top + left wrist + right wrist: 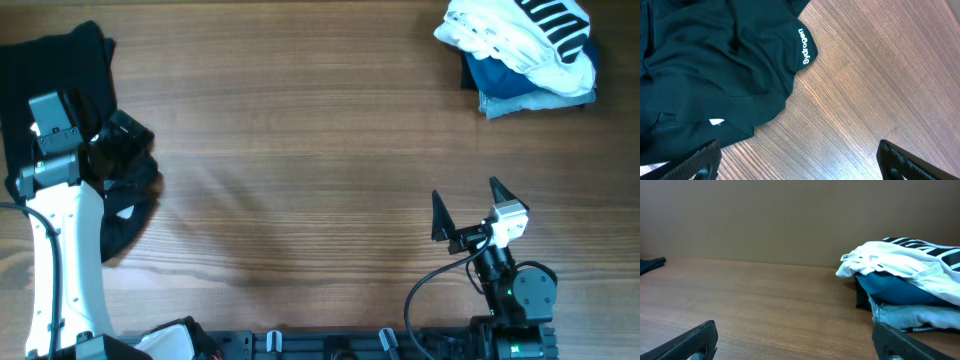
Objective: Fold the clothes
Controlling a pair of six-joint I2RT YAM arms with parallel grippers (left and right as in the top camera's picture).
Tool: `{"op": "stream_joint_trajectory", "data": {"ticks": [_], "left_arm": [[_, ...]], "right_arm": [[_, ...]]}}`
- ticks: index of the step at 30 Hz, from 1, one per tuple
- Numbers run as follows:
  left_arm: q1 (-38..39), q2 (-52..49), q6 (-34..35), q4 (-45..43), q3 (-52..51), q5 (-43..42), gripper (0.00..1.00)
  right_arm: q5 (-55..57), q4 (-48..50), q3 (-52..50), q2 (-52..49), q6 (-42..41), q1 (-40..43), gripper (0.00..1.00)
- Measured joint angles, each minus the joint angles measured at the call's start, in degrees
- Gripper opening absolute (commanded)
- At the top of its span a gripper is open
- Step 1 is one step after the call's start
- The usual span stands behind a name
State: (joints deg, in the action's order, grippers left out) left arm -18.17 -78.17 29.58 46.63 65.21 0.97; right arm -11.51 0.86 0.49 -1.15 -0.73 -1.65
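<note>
One crumpled black cloth garment (65, 60) (white lettering on one hem) lies at the left edge of the brown wooden table (300, 120). The left gripper (797, 155) is at its edge, two fingers spread wide and empty. One stack in the far right corner holds at least four pieces: a white black-striped top (515, 40), a folded blue garment (895, 287), pale denim (905, 315) and black cloth. The right gripper (470, 205), well apart from them, is also spread and empty.
</note>
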Motion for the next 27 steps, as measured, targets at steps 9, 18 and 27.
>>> {"op": "stream_joint_trajectory", "data": {"ticks": [9, 18, 27], "left_arm": [[0.0, 0.0, 0.0, 0.0, 0.0, 0.0, 1.00], [0.0, 0.0, 0.0, 0.0, 0.0, 0.0, 1.00], [4.3, 12.1, -0.2, -20.7, -10.4, 0.7, 1.00]], "right_arm": [[0.0, 0.0, 0.0, 0.0, 0.0, -0.1, 1.00], [0.0, 0.0, 0.0, 0.0, 0.0, -0.1, 1.00], [0.0, 0.0, 0.0, 0.1, 0.0, -0.1, 1.00]]}}
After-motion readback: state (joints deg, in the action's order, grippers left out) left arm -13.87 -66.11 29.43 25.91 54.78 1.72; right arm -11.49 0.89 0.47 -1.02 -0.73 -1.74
